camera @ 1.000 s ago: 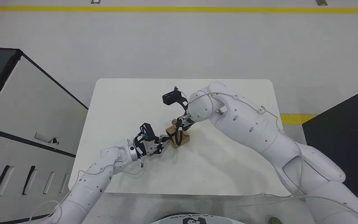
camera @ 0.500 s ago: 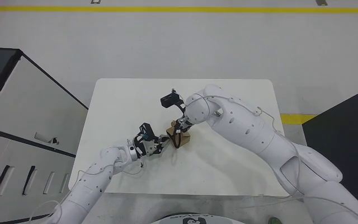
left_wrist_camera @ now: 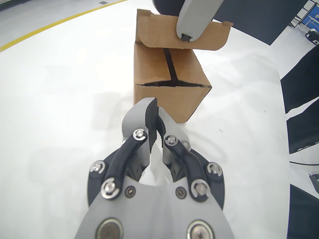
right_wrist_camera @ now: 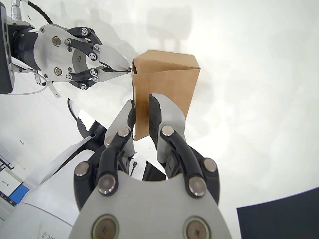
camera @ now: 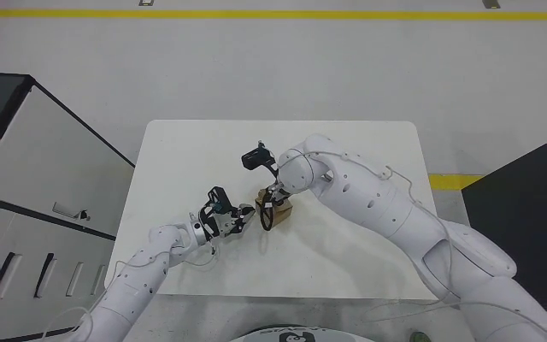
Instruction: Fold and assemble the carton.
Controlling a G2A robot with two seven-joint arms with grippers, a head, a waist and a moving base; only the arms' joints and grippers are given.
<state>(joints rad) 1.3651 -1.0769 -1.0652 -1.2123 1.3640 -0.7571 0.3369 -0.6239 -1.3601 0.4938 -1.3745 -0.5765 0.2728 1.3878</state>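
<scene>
Carton: small brown cardboard carton (camera: 279, 208) sitting mid white table (camera: 359, 154); body squared, side flaps closed, lid flap (left_wrist_camera: 157, 30) standing open.
Right gripper (right_wrist_camera: 142, 110): part open astride that lid flap.
Left gripper (left_wrist_camera: 155, 115): closed on nothing, tips at carton's 8 o'clock.
Remaining: we're judging lid tuck-in pending.

**Matt board, satin metal, ribbed pads**

The carton (left_wrist_camera: 169, 80) is plain brown cardboard, matt, with rough, fibrous edges along its seams. The left gripper (left_wrist_camera: 155, 115), just short of it, has satin grey metal shells, black ribbed pads (left_wrist_camera: 150, 125) that are probably rubber, and shiny screws. The right gripper (right_wrist_camera: 142, 115) looks the same. Beneath both, the table (camera: 359, 256) is smooth, faintly glossy white.
</scene>
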